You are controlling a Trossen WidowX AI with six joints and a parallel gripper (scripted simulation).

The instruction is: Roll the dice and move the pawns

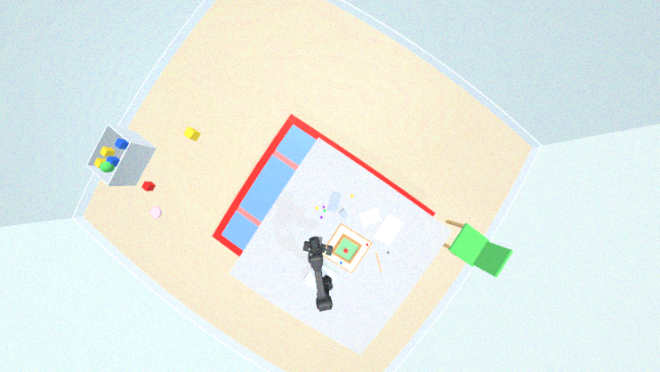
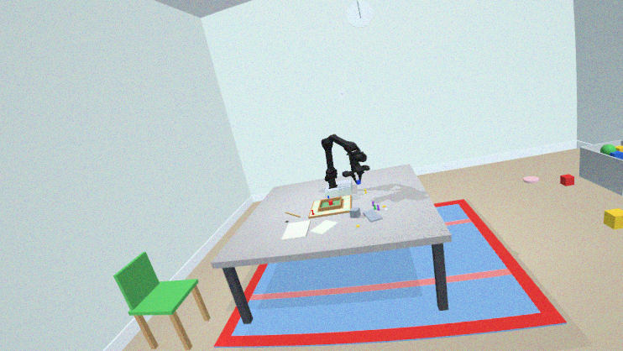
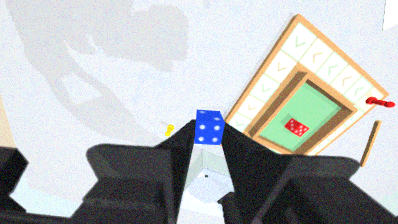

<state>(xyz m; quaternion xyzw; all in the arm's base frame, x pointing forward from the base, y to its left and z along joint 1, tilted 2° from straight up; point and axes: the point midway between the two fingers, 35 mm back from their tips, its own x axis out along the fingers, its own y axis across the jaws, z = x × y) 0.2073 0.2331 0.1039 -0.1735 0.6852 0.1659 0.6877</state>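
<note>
One spotted blue cube-shaped die [image 2: 358,182] [image 3: 209,127] is pinched between black, tapering jaws [image 2: 358,180].

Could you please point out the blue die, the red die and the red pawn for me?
Blue die [image 2: 358,182] [image 3: 209,128]: exterior, wrist; visible side.
Red die [image 1: 345,250] [image 2: 331,201] [image 3: 297,127]: all views; upper part.
Red pawn [image 3: 381,102]: wrist; mid-body.

My blue die [image 2: 358,182] [image 3: 209,127], white-pipped, is pinched in the hand [image 2: 358,180] [image 3: 207,124] above the table. The red die [image 1: 345,250] [image 2: 331,201] [image 3: 296,127] lies in the green-floored tray [image 1: 354,237] [image 2: 322,209] [image 3: 345,116] — and I see both pawns upright on the board around it: red [image 1: 366,245] [image 2: 312,212] [image 3: 380,102], blue [image 1: 341,262] [image 2: 327,196].
</note>
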